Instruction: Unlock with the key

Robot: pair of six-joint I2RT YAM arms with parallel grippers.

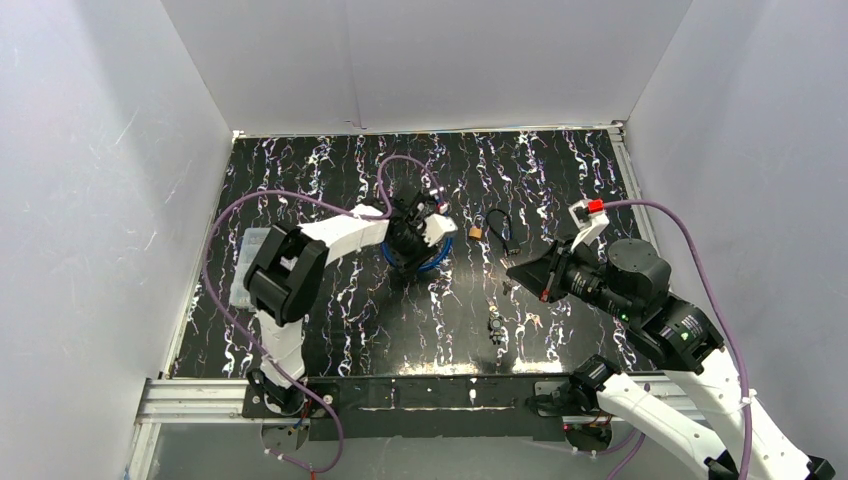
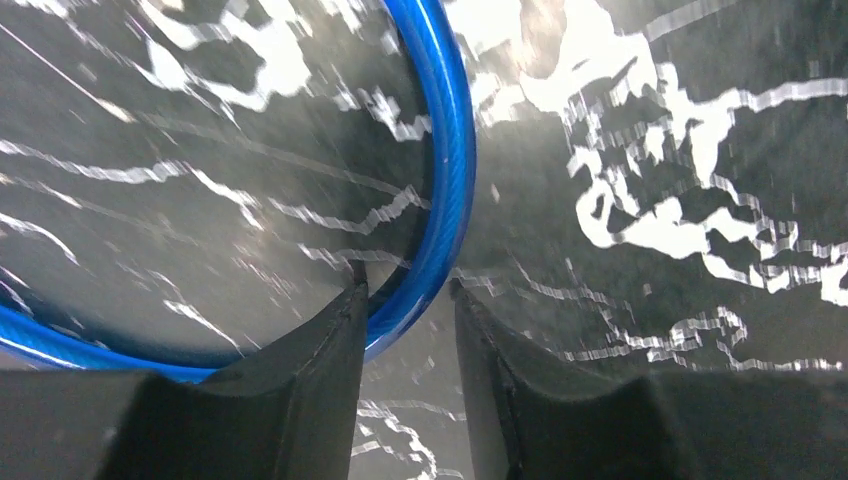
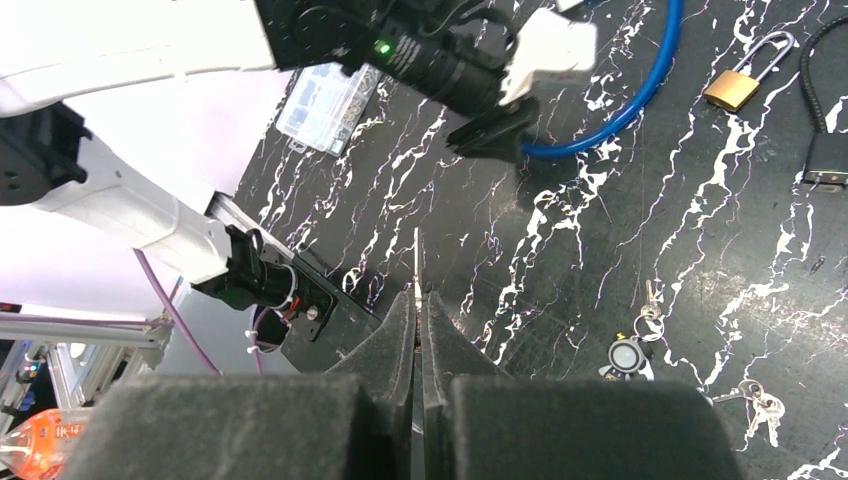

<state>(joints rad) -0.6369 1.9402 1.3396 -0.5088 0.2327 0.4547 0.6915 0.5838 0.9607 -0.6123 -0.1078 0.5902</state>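
right gripper [image 3: 417, 298] clamped on thin silver key [image 3: 416, 260], blade pointing at blue cable loop [image 2: 450, 170]; left gripper [image 2: 408, 290] straddled it, part-open.

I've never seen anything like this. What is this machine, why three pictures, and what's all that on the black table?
These are two robot arms fixed at the table's near edge, each ending in a two-finger gripper. The wide picture looks down from above; the other two come from a camera on each wrist, so that arm's own fingers show at the bottom. The left gripper has its fingers either side of a blue cable loop, not yet clamped. The right gripper is shut on a thin key. On the black marbled table lie a brass padlock, a black cable lock, loose keys and a clear plastic box.
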